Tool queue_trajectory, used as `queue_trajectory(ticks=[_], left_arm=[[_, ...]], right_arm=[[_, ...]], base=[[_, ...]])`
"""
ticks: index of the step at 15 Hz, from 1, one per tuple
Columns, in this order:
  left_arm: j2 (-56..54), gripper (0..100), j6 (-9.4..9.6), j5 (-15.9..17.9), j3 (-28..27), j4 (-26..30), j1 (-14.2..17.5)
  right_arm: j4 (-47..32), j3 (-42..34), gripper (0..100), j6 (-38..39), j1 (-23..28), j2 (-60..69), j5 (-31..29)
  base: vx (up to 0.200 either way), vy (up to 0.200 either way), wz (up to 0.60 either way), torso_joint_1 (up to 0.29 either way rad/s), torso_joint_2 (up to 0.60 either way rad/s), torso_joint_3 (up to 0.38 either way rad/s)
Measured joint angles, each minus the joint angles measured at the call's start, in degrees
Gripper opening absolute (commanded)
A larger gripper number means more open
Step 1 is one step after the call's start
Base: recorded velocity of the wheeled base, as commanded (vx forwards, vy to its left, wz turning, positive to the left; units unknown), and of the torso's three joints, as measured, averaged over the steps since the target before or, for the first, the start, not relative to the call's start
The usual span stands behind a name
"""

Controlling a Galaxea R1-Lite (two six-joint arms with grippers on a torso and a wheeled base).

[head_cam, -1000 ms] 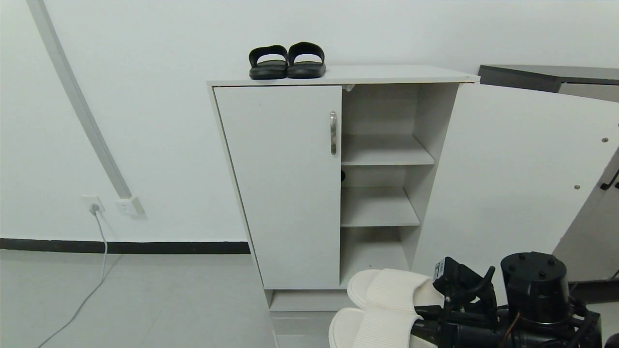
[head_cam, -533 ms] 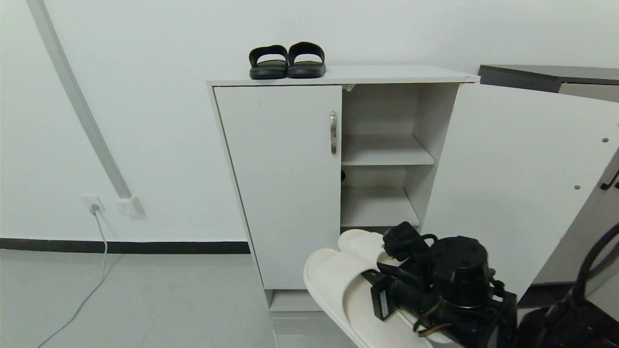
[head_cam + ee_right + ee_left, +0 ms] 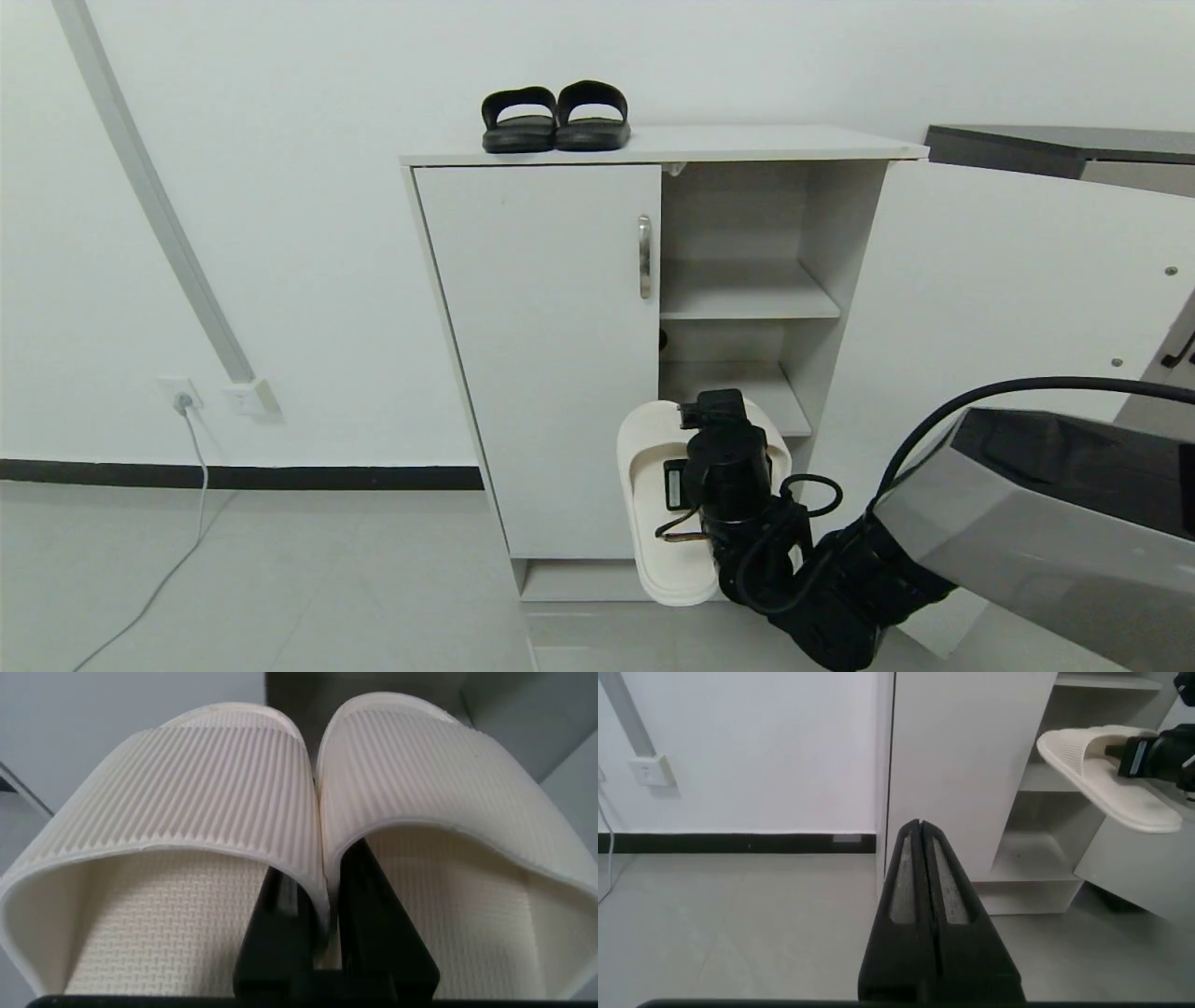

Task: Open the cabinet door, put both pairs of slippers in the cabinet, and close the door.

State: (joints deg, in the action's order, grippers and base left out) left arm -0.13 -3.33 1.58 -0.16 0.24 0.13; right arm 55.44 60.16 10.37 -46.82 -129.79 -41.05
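Change: the white slippers, carried by the right gripper, have swung up from low in front of the cabinet to its open half, toes now inward.
White slippers: side by side before the cabinet's lower opening, toes near the middle shelf; not yet inside.
Long axis: runs from the arm into the opening.
Right jaws: clamped on the pair's adjoining inner walls.
Right arm: nearer, extended towards the opening.
Left gripper: jaws together, empty, before the cabinet's closed door.
Black slippers: on the cabinet top.
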Motion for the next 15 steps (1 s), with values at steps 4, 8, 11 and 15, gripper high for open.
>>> queue_trajectory(ticks=[4, 8, 11, 15], left_arm=[[0.0, 0, 0.0, 0.0, 0.0, 0.1, 0.0], [0.0, 0, 0.02, 0.0, 0.0, 0.0, 0.0], [0.0, 0, -0.06, 0.0, 0.0, 0.0, 0.0], [0.0, 0, -0.17, 0.0, 0.0, 0.0, 0.0]], right_arm=[[0.1, 0.4, 0, 0.0, 0.9, -1.5, -0.2], [0.3, 0.4, 0, 0.2, 1.1, -1.9, 0.0], [2.4, 0.3, 0, 0.1, 0.8, -2.6, 1.2], [2.9, 0.2, 0, 0.1, 1.3, -4.1, 2.5]], base=[[0.0, -0.2, 0.0, 0.007, 0.0, 0.001], [0.0, -0.05, 0.0, 0.001, 0.0, -0.001], [0.0, 0.0, 0.0, 0.0, 0.0, 0.0], [0.0, 0.0, 0.0, 0.0, 0.0, 0.0]])
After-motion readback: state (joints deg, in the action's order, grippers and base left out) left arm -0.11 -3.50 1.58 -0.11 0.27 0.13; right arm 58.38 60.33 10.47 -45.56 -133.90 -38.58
